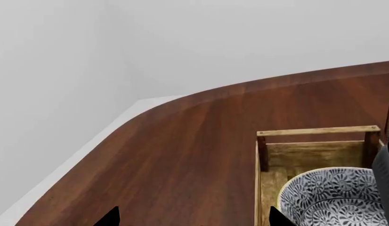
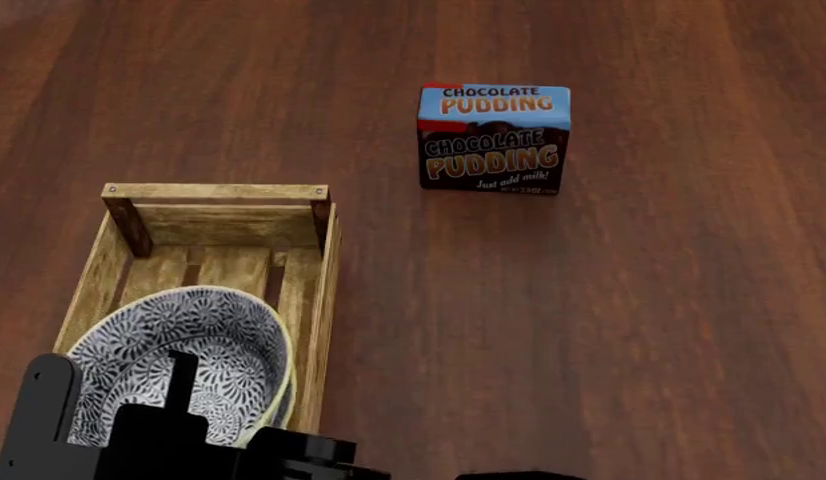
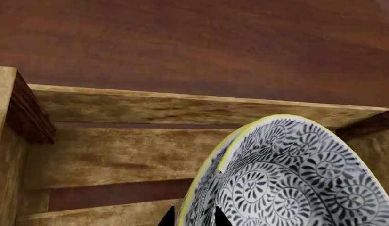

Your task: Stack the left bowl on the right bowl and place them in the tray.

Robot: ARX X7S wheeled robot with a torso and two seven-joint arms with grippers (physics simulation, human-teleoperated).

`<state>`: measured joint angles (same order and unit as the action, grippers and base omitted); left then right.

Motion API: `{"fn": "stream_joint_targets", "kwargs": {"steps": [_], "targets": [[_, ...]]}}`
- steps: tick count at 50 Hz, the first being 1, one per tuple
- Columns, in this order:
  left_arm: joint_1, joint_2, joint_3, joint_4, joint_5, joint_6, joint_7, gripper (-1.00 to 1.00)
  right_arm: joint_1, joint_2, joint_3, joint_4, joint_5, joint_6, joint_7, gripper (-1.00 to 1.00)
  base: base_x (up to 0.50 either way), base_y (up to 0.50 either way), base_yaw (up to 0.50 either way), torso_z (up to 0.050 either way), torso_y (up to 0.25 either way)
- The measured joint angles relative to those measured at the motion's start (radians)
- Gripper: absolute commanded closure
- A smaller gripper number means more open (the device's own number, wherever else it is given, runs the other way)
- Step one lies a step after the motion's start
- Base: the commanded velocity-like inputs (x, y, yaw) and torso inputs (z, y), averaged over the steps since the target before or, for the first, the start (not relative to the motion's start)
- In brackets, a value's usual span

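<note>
The light-wood tray lies at the lower left of the head view. Two white bowls with a dark floral pattern and yellow rims sit nested in it, tilted. My right gripper is shut on the bowls' rim, and one black finger reaches into the bowl. My left gripper is open and empty. It hangs over the brown table just beside the tray's side wall, with one fingertip near that wall. The bowls also show in the left wrist view.
A chocolate pudding box stands on the table to the right of and beyond the tray. The table's curved edge runs past the tray in the left wrist view. Black arm parts fill the head view's bottom left.
</note>
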<state>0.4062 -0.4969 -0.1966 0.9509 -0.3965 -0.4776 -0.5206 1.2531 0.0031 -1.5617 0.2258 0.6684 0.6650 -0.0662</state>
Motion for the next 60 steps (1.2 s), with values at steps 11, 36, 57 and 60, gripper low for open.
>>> {"fn": "stream_joint_targets", "kwargs": {"steps": [11,36,57,60], "targets": [[0.003,-0.002,0.003,-0.006,0.002,0.006,-0.002,-1.00,-0.019,-0.003,0.010,0.017,-0.037,-0.021,-0.025,1.00,0.00,0.00,0.00,0.000,0.000],[-0.007,-0.013,0.011,0.005,-0.006,-0.005,-0.016,-1.00,-0.007,-0.003,0.017,-0.013,-0.073,-0.001,-0.065,-1.00,0.00,0.00,0.00,0.000,0.000],[-0.002,-0.021,0.015,0.023,-0.013,-0.005,-0.026,-1.00,0.156,-0.003,0.019,-0.255,0.127,0.158,0.144,-1.00,0.00,0.00,0.00,0.000,0.000],[-0.002,-0.023,0.014,0.028,-0.015,-0.006,-0.028,-1.00,0.175,-0.003,0.020,-0.274,0.162,0.174,0.178,-1.00,0.00,0.00,0.00,0.000,0.000]]}}
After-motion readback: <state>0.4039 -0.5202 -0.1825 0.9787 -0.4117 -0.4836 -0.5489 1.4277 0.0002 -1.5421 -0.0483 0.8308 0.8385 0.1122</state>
